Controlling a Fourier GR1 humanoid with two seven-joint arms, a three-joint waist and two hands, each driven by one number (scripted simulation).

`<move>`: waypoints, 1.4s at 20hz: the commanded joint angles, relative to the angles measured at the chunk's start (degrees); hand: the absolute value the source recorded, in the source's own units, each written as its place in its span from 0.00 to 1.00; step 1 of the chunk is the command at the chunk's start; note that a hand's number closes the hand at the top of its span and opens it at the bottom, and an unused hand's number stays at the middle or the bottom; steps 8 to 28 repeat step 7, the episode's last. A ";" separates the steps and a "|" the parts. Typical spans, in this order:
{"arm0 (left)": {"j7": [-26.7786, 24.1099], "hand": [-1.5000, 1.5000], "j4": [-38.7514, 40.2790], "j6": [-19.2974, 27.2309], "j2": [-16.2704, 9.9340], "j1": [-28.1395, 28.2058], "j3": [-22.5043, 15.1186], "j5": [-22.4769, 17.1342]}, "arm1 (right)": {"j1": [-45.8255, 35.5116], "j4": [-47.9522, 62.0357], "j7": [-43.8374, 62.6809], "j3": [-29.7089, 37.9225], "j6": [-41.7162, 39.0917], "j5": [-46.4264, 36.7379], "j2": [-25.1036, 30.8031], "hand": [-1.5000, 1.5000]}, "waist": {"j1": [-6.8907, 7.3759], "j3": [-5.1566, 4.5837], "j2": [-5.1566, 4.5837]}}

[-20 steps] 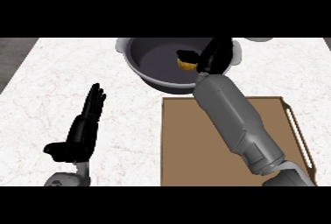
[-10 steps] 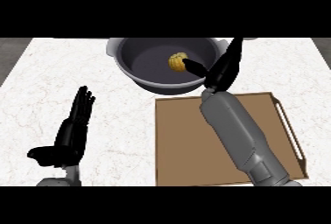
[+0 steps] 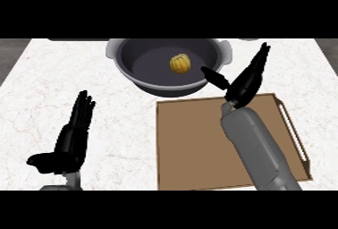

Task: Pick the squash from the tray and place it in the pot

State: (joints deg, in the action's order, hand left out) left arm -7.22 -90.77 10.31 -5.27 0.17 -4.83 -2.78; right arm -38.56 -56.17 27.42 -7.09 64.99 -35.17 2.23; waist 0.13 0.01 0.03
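Note:
A yellow squash point(image 3: 179, 63) lies on the bottom of the dark grey pot point(image 3: 132, 67) at the counter's back. The brown tray point(image 3: 191, 147) in front of the pot holds nothing that shows. My right hand point(image 3: 246, 81) is open above the tray's far edge, just right of the pot's rim, fingers straight and pointing away, thumb spread toward the pot. It holds nothing. My left hand point(image 3: 71, 142) rests open at the lower left over the counter, fingers up.
The white marble counter point(image 3: 59, 76) stretches left of the pot and the tray. The tray has a handle rail point(image 3: 295, 134) on its right side. The pot has small lugs at its rim.
The squash left my right hand and now lies in the pot. The right hand opened and drew back to the right, off the pot toward the tray.

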 commanded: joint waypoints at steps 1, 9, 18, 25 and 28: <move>1.53 0.50 0.52 0.01 0.70 -1.13 0.08 0.29 | 3.88 -4.64 -0.21 1.22 2.96 -1.67 -0.97 0.00 | -0.19 -0.02 0.04; 1.24 0.50 -2.45 -1.28 -0.20 1.41 0.85 -0.02 | 11.45 -12.85 -2.32 3.68 1.92 -1.59 1.51 0.00 | -0.20 -0.02 0.07; 1.24 0.50 -2.45 -1.28 -0.20 1.41 0.85 -0.02 | 11.45 -12.85 -2.32 3.68 1.92 -1.59 1.51 0.00 | -0.20 -0.02 0.07; 1.24 0.50 -2.45 -1.28 -0.20 1.41 0.85 -0.02 | 11.45 -12.85 -2.32 3.68 1.92 -1.59 1.51 0.00 | -0.20 -0.02 0.07; 1.24 0.50 -2.45 -1.28 -0.20 1.41 0.85 -0.02 | 11.45 -12.85 -2.32 3.68 1.92 -1.59 1.51 0.00 | -0.20 -0.02 0.07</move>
